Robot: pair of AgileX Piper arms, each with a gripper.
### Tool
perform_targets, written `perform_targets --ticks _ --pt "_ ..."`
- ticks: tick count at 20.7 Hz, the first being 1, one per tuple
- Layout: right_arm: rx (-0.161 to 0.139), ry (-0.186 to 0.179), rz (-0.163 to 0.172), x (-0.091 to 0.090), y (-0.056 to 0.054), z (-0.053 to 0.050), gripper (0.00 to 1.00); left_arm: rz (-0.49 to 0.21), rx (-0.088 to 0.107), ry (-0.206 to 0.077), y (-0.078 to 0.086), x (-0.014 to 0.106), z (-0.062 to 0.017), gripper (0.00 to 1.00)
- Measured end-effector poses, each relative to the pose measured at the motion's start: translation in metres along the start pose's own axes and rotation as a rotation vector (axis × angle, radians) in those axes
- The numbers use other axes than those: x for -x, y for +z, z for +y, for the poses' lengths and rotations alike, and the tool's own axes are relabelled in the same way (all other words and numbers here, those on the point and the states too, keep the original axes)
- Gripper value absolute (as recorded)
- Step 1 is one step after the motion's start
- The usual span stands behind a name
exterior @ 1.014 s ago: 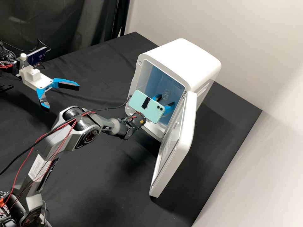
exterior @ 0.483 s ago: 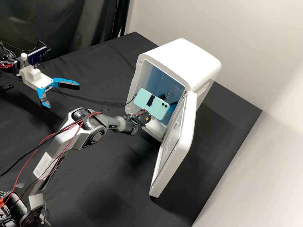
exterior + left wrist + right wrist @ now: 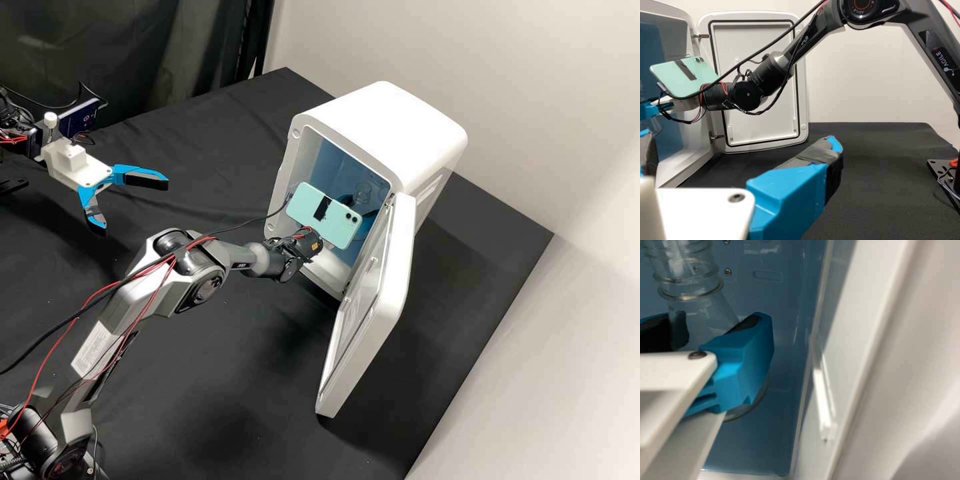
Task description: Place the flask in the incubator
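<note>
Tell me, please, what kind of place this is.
Probably a robotics laboratory: two robot arms stand at a black bench, a small white incubator stands open on it, and the right gripper holds a glass flask inside.

The incubator (image 3: 400, 127) is white with a blue interior. The flask (image 3: 697, 310) is clear, the bench (image 3: 220, 360) plain black.

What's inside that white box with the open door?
A clear glass flask, gripped by the right hand, in the blue-lined incubator. Its base is hidden behind a blue finger, so whether it rests down is unclear.
</note>
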State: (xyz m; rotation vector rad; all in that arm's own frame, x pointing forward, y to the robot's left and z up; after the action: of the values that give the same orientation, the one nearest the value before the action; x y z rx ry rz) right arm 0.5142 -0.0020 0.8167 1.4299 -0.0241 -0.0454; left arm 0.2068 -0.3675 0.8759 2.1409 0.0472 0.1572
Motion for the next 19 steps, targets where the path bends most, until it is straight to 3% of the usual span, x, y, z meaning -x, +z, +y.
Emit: perform_targets --ticks 5,19 --pt "0.002 -0.026 -0.020 -0.0018 0.0054 -0.0070 0.00 -0.001 -0.003 0.005 -0.0004 -0.0012 0.0014 1.00" --pt "0.007 -0.027 -0.021 -0.0018 0.0055 -0.0071 0.00 -0.003 -0.006 0.011 -0.0006 -0.0021 0.0027 1.00"
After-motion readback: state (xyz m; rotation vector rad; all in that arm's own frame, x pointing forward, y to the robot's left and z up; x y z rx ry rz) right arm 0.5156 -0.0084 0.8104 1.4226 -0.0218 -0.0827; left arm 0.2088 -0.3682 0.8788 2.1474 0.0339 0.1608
